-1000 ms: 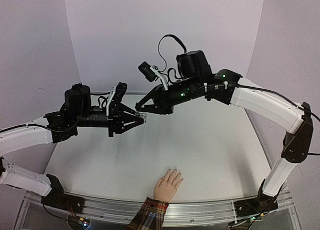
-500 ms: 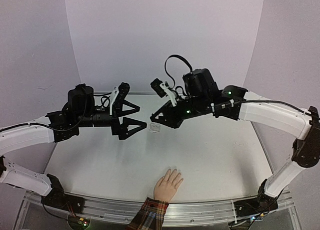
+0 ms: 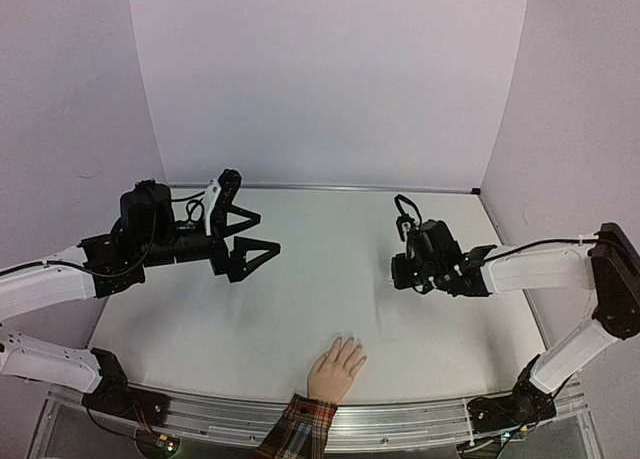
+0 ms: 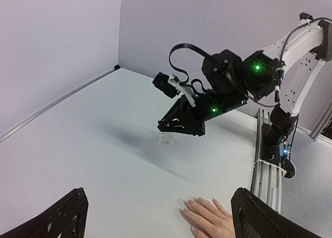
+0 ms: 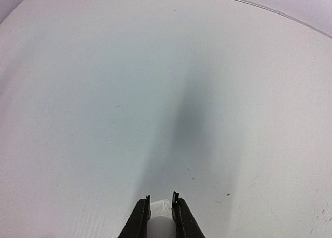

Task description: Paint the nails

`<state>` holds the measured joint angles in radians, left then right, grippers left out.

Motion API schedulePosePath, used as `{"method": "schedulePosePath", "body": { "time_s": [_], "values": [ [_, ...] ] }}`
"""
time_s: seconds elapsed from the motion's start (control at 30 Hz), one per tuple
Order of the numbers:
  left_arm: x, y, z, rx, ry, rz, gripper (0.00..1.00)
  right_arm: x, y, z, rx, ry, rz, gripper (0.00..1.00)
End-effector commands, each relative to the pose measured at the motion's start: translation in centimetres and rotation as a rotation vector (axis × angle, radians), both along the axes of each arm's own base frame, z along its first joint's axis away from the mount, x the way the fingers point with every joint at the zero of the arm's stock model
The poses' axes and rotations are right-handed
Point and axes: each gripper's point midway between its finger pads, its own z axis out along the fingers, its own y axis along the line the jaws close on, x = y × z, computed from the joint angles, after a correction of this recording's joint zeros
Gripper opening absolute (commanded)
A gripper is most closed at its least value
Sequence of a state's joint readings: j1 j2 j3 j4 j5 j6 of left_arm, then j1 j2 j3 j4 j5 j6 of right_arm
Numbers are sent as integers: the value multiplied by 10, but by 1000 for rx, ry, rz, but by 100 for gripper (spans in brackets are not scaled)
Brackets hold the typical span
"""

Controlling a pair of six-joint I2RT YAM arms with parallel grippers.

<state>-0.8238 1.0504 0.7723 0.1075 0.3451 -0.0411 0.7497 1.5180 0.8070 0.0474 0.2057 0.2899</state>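
Right tool (image 5: 161,196) pinches one small clear bottle (image 4: 166,139); left tool (image 3: 270,231) gapes wide, empty; one hand (image 3: 335,369).

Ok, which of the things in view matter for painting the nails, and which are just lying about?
For the job:
- nails on the peach hand
- small clear bottle, pinched in the right gripper, probably the polish
- left gripper, open and empty

Just there:
- red plaid cuff
- table
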Motion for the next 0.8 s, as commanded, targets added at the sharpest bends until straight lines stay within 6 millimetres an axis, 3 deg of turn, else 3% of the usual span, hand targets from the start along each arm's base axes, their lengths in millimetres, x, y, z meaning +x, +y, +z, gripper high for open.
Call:
{"method": "schedulePosePath", "body": {
  "time_s": [0.0,0.37,0.57,0.63,0.77],
  "values": [
    [3,7,19,-58,-35,39,99,24,-3,18,130,-153,-148,0],
    [0,6,20,-68,-31,26,99,30,-4,-30,90,-82,-184,6],
    [-2,7,23,-75,-37,23,99,29,-4,-42,68,-57,-187,12],
    [-2,7,24,-75,-37,21,99,30,-4,-42,64,-57,-184,19],
    [-1,8,27,-80,-39,35,99,29,-2,-28,79,-65,-176,48]
  ]
}}
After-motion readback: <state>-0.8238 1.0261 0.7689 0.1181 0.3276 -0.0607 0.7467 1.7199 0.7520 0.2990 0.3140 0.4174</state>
